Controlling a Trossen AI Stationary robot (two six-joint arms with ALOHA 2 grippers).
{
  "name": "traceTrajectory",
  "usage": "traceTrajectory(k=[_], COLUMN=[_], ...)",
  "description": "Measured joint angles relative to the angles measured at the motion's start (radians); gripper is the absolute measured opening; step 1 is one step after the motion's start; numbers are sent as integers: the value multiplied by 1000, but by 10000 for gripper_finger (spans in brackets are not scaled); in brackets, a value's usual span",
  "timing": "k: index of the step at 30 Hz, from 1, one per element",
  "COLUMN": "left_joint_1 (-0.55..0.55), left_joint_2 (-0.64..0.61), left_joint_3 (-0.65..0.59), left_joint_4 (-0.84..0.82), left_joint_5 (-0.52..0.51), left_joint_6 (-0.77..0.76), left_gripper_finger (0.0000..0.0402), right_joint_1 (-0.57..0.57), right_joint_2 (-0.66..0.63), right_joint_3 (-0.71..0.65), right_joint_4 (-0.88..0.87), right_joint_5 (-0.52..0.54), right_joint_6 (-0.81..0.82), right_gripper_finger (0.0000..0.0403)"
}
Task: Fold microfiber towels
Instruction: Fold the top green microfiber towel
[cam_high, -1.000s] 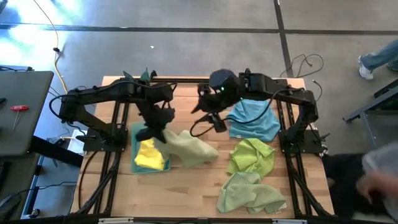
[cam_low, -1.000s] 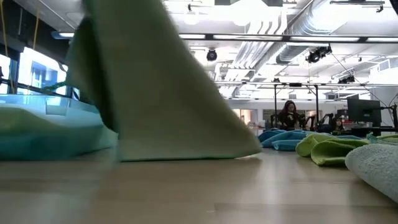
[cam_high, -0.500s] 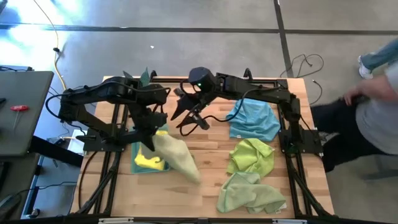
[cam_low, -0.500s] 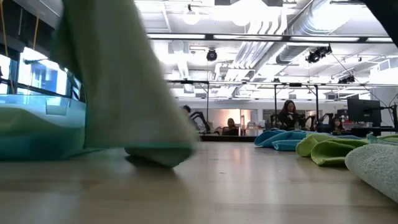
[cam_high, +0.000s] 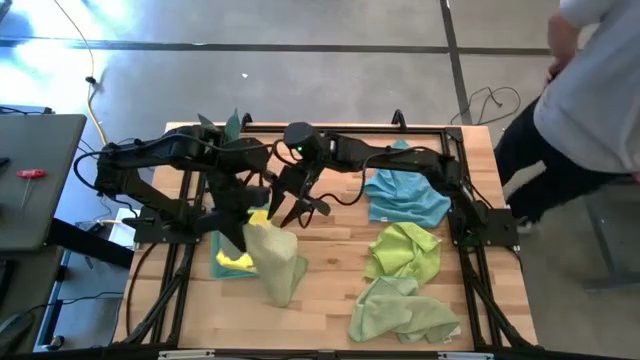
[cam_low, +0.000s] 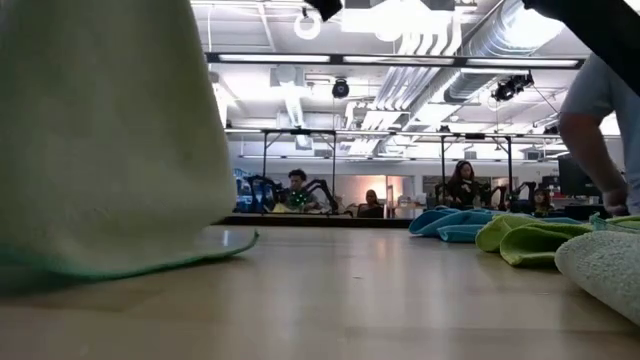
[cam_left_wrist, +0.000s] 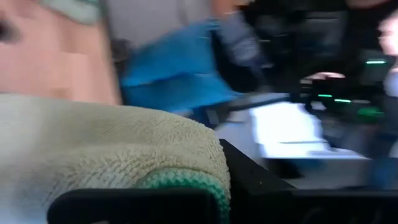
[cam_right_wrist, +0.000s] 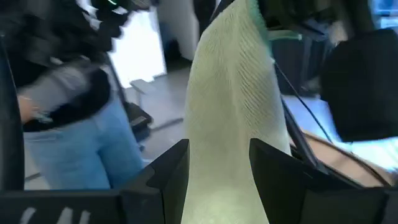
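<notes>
A soft pale green microfiber towel (cam_high: 275, 262) hangs over the middle-left of the wooden table (cam_high: 330, 300), its lower end on the surface. The left gripper (cam_high: 247, 222) is clamped on its upper corner. The right gripper (cam_high: 292, 207), fingers parted, points at the cloth from just short of it.

Both arms are black, built from slim jointed links on black frame bases, with thin black cables along them. The right arm (cam_high: 400, 160) carries a round black wrist housing with a small green light on it. The right gripper (cam_right_wrist: 217, 163) has two dark, flat, angular fingers (cam_right_wrist: 165, 171).
</notes>
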Motion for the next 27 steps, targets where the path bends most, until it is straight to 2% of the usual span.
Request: traceTrajectory(k=[4,6,12,17,20,27], left_joint_1=[-12,-13,11,6,6,23], left_joint_2=[0,4,4,4,13,67], left_joint_3=[0,0,0,0,0,0], left_joint_4=[82,135,169,181,262,497], left_joint_5=[171,231,280,299,309,335], left_joint_6=[-135,-173,-329,-373,-379,-398], left_gripper_finger=[0,0,0,0,0,0], right_joint_1=[-1,-1,-21,-69,-75,-49], right_joint_2=[24,31,31,31,31,31], right_joint_3=[0,0,0,0,0,0], right_joint_4=[49,71,3,-42,0,66], right_joint_5=[-109,-132,-183,-144,-119,-139], right_joint_6=[-5,-3,-6,-5,-6,-12], right_gripper_finger=[161,161,161,161,161,161])
